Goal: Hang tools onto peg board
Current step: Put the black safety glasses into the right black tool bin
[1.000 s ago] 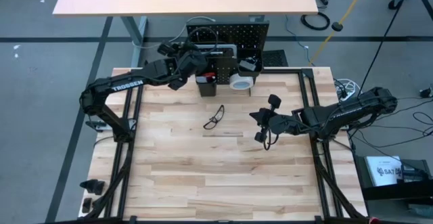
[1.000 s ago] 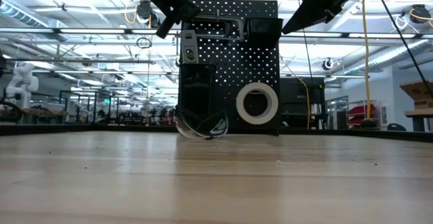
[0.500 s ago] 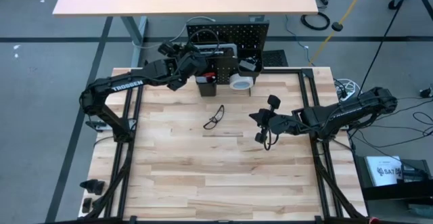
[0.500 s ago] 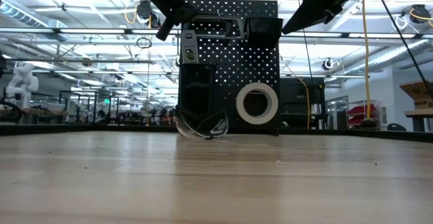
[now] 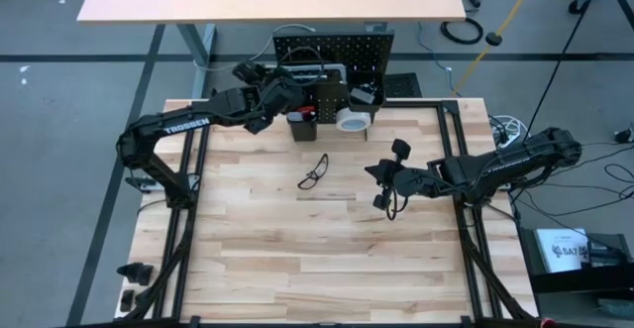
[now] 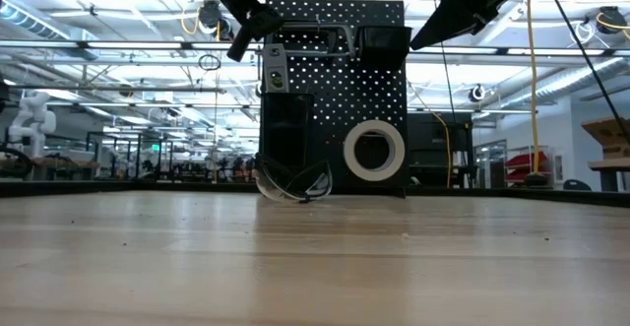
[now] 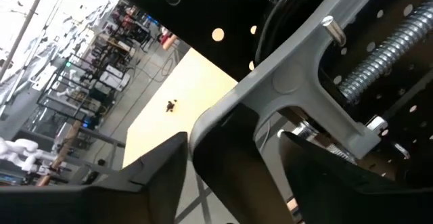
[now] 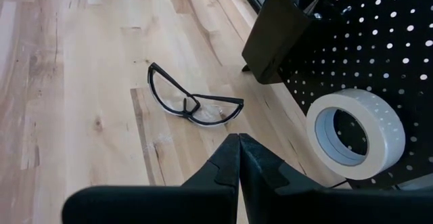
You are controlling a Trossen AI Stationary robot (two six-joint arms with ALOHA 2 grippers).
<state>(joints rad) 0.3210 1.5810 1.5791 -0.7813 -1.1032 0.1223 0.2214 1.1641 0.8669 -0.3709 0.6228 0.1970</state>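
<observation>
The black peg board (image 6: pixel 340 95) stands upright at the table's far edge. A grey clamp (image 6: pixel 330 38) with a threaded screw (image 7: pixel 379 55) hangs near its top. A white tape roll (image 6: pixel 374 150) hangs lower down. My left gripper (image 5: pixel 280 82) is level at the board's upper left corner and open. Its fingers (image 7: pixel 145 180) stand on either side of the clamp's grey frame (image 7: pixel 230 129). My right gripper (image 8: pixel 238 141) is shut and holds nothing. It hovers over the table's right middle (image 5: pixel 381 184). My left gripper has one finger on each side of the clamp's grey frame (image 7: pixel 223 139), coming level from the table's left. A thin gap shows beside one finger. Whether the other finger (image 7: pixel 325 176) touches the frame, I cannot tell.
Black-framed safety glasses (image 5: pixel 314 171) lie on the table in front of the board. Two black bins (image 8: pixel 277 38) are fixed to the board's lower left and upper right, the left one (image 5: pixel 302 120) holding tools. The near half of the wooden tabletop (image 5: pixel 317 269) is bare.
My left gripper has rolled a little about its own pointing line while staying at the board's upper left corner. The clamp, the tape roll and the glasses stand as before.
</observation>
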